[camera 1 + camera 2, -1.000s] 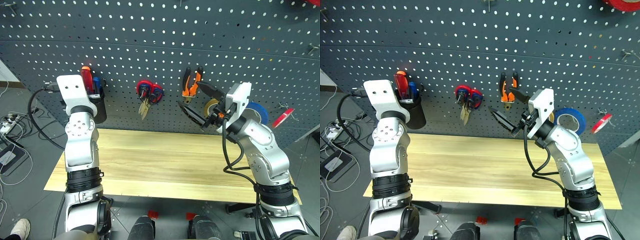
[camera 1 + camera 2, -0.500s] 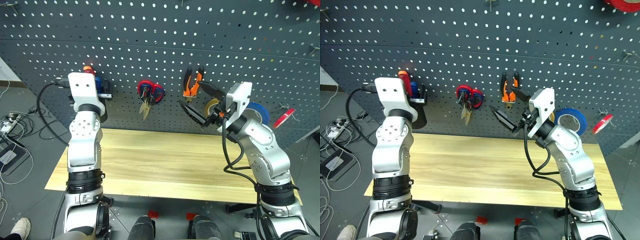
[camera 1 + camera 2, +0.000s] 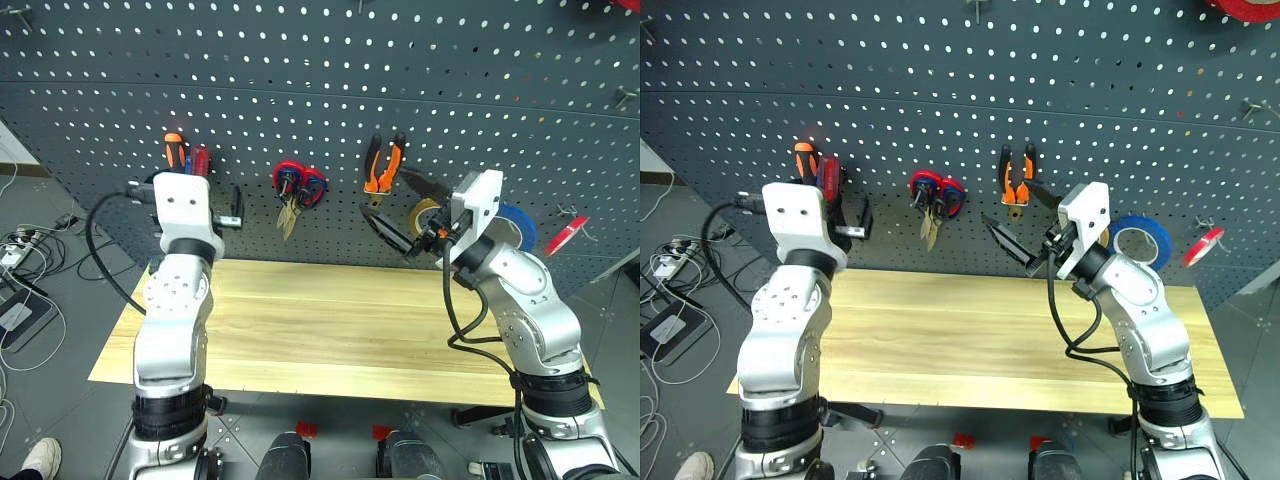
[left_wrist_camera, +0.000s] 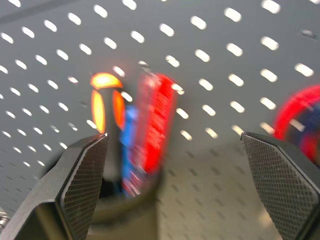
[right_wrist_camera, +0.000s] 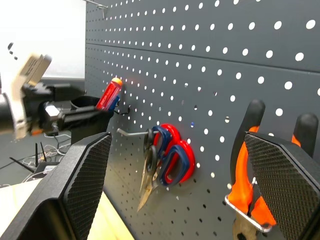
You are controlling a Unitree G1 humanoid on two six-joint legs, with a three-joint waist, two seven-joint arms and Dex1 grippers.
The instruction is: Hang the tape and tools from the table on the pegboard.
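Note:
The dark grey pegboard (image 3: 320, 90) rises behind the pale wood table (image 3: 330, 330). In a black holder (image 4: 130, 210) on the board stand the red-handled screwdriver (image 3: 199, 160), an orange one (image 3: 173, 150) and a blue one (image 4: 131, 135). My left gripper (image 4: 174, 136) is open just in front of the holder, holding nothing. The orange-and-black pliers (image 3: 383, 165) hang on a hook. The yellow tape (image 3: 425, 213) hangs on the board behind my right gripper (image 3: 382, 190), which is open and empty, close to the pliers.
Red-handled scissors (image 3: 298, 187) hang between the holder and the pliers. A blue tape roll (image 3: 515, 225) and a red roll (image 3: 567, 235) hang at the right. Cables lie on the floor (image 3: 30, 260) left of the table.
My left gripper has drawn back from the holder, shifting right, still open. The right arm has kept still.

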